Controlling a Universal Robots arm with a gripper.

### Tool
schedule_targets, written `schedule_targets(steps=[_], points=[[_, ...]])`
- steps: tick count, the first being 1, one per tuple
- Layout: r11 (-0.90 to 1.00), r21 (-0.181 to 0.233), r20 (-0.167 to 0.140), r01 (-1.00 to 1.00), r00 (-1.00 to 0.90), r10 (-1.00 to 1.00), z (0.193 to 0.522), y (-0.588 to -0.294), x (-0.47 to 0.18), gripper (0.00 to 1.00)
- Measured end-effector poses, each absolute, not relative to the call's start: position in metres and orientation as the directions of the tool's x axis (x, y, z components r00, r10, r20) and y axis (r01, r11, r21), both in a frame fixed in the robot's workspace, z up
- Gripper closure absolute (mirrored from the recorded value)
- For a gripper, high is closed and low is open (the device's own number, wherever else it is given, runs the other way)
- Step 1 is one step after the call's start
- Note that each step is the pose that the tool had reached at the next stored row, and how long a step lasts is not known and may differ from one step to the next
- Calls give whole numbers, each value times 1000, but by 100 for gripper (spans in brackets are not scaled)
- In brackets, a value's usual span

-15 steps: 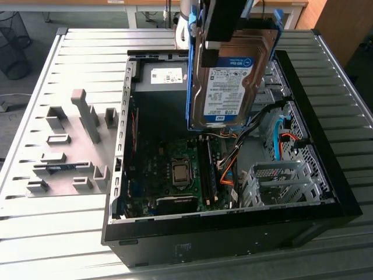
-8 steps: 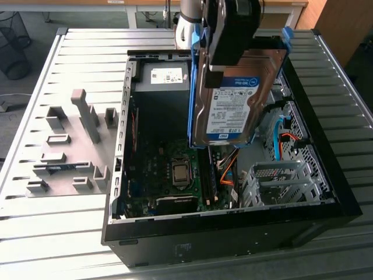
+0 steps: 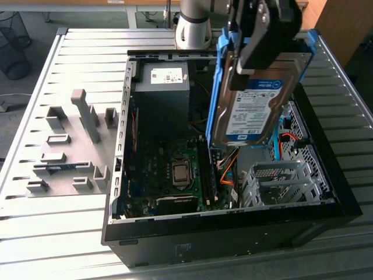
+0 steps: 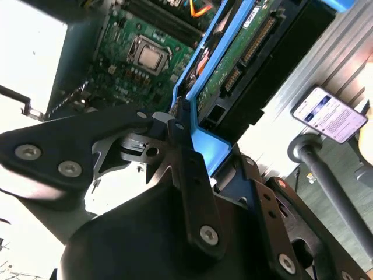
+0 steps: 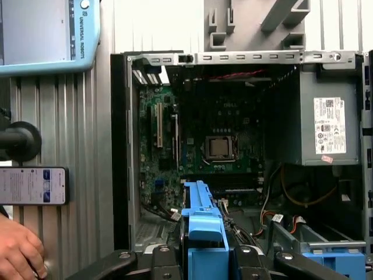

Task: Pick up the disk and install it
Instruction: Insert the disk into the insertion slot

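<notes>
The disk (image 3: 254, 108), a silver hard drive with a blue-and-white label and blue rails, hangs tilted on edge above the open computer case (image 3: 233, 233), over its right-hand part in the exterior view. My gripper (image 3: 252, 61) is shut on the disk's upper end. In the second wrist view the gripper (image 4: 213, 154) clamps the blue rail, and the disk's green circuit side (image 4: 245, 52) faces the camera. In the first wrist view the gripper (image 5: 205, 256) holds the blue rail (image 5: 204, 224) over the case interior.
Inside the case are a grey power-supply box (image 3: 162, 87), the motherboard (image 3: 175, 169) and a metal drive cage (image 3: 280, 181) with orange cables nearby. A grey fixture plate (image 3: 70, 146) lies beside the case. A phone (image 5: 32, 185), a person's hand (image 5: 20, 251) and a pendant (image 5: 46, 35) sit outside it.
</notes>
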State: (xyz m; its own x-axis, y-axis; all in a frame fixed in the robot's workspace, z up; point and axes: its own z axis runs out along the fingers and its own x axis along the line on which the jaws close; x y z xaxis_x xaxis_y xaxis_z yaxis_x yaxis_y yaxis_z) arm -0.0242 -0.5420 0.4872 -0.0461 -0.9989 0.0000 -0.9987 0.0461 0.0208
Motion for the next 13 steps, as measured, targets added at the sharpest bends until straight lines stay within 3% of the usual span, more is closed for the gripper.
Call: schedule_targets(steps=[13], points=[[46,21,0,-999,-46,-999,484,-552,-15,64]])
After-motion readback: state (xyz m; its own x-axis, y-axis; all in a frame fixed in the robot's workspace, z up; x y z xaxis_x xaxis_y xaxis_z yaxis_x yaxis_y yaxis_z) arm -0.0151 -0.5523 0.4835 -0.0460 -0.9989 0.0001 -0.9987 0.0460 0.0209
